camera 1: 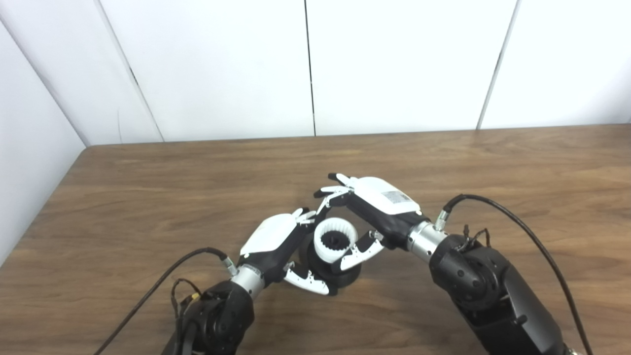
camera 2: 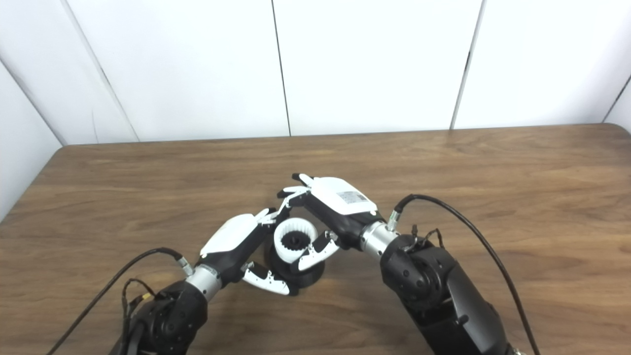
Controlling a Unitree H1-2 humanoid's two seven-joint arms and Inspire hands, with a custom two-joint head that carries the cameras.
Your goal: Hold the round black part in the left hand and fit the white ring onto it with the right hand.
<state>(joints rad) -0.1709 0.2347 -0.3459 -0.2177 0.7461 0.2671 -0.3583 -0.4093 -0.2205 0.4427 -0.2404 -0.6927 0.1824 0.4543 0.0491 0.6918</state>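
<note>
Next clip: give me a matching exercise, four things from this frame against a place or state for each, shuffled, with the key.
Things:
1. white ring
2. round black part
3. left hand
4. right hand

Places or states:
A. grips the lower piece from the left
B. toothed inside, sits on top of the black piece
C. fingers around the ring, from the right
D. dark base under the ring, near the table

Pairs: 1-B, 2-D, 3-A, 4-C

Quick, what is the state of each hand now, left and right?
Left hand: shut on the round black part, gripping its base.
Right hand: shut on the white ring, which sits on top of the black part.
</note>
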